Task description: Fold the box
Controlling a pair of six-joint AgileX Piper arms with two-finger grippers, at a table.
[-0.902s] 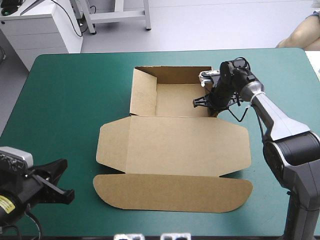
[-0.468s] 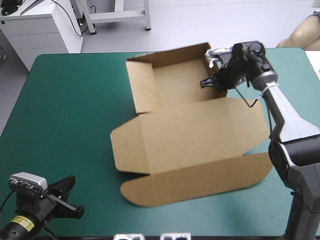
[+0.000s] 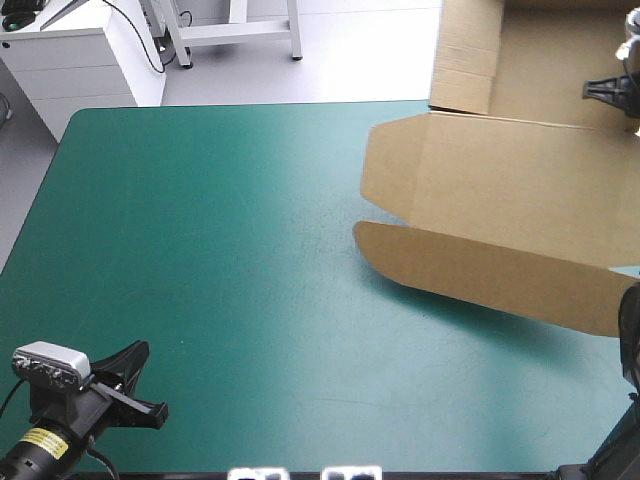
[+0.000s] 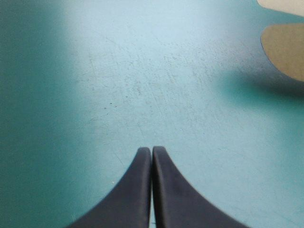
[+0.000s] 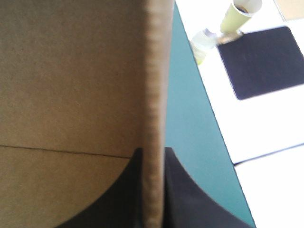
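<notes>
Swung up and away to the far right since earlier: box (image 3: 500,190), tilted, tray end past the far edge, gripped at its wall by right gripper (image 3: 605,88). Left wrist view: left gripper (image 4: 151,149) pressed fully together, holding nothing, over bare cover (image 4: 142,85); box well ahead, off to one side. Right wrist view: fingers (image 5: 183,194) nearly together, clamping the box's wall edge-on between them.

Site: robotics lab | Evidence: teal-green covered table (image 3: 200,250); white cabinet (image 3: 75,65); grey metal stand frame (image 3: 240,32); bare grey floor (image 3: 380,55)
</notes>
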